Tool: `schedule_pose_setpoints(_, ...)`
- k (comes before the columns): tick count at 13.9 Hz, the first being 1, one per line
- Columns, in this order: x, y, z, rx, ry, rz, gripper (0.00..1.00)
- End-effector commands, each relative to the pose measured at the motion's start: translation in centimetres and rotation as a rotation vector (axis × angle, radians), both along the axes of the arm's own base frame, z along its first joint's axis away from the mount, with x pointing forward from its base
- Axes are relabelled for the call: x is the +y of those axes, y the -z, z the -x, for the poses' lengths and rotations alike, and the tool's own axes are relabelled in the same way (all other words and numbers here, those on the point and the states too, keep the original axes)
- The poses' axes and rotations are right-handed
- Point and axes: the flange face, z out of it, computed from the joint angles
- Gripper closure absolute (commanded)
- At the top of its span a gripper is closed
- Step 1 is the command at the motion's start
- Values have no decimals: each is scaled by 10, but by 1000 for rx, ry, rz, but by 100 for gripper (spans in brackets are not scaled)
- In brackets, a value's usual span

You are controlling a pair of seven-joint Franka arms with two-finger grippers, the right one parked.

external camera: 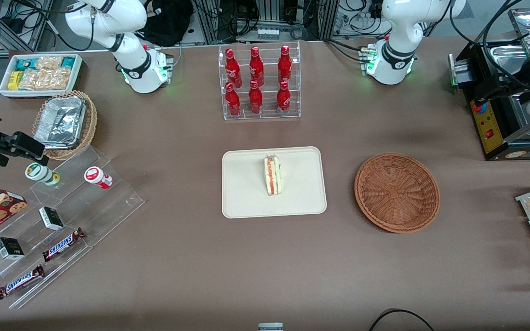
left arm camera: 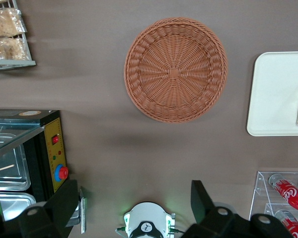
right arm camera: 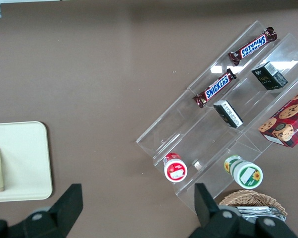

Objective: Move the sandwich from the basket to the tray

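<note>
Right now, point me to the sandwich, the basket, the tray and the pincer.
sandwich (external camera: 272, 175), front view, middle of the wedge.
basket (external camera: 397, 192), front view, woven floor.
tray (external camera: 246, 193), front view, bare cream surface.
pincer (left arm camera: 134, 203), left wrist view, midway between open fingertips, above the table.

Woven wicker basket, matt smooth cream tray, matt brown tablecloth.

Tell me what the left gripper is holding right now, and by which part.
Nothing. The left gripper is open and empty, high above the brown table; the triangular white-bread sandwich lies on the cream rectangular tray.
</note>
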Motion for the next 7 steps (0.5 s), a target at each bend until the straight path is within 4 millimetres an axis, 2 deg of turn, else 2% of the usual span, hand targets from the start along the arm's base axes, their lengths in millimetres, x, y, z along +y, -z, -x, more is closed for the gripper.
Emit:
schedule_pose_setpoints(1, -8, 4, -9, 1, 25, 15, 0)
schedule_pose_setpoints(7, -20, 0, -13, -34, 27, 6, 0)
